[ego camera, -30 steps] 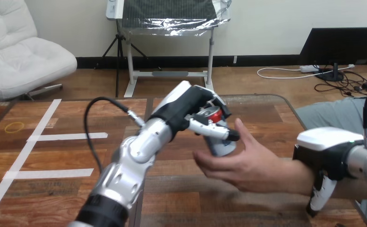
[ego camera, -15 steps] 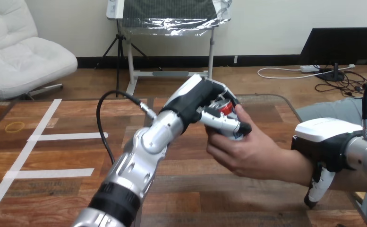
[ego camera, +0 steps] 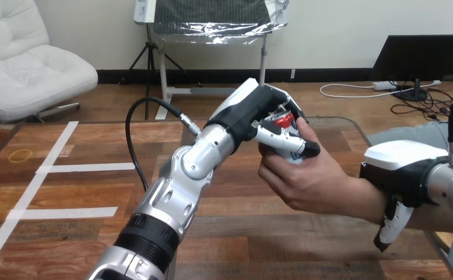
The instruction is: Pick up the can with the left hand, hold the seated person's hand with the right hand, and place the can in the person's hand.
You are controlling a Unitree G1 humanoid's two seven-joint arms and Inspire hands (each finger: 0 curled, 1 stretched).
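Observation:
The can (ego camera: 294,153), red on top with a blue and white body, is above the table's far right part. My left hand (ego camera: 259,116) is shut on it from the left, fingers wrapped over its top and front. The person's hand (ego camera: 311,181) comes in from the right and cups the can from below and behind, its thumb against the can's side. My right hand (ego camera: 401,175) sits over the person's wrist, its thumb (ego camera: 387,230) hanging down the near side, clasping the wrist.
White tape lines (ego camera: 66,168) cross the wooden table (ego camera: 84,192) at the left, with a yellow rubber band (ego camera: 20,156) near the far left edge. A black cable (ego camera: 136,134) loops from my left forearm.
My left hand has carried the can up and to the right. The person's hand has followed and closed its fingers round the can. My right hand has stayed on the wrist.

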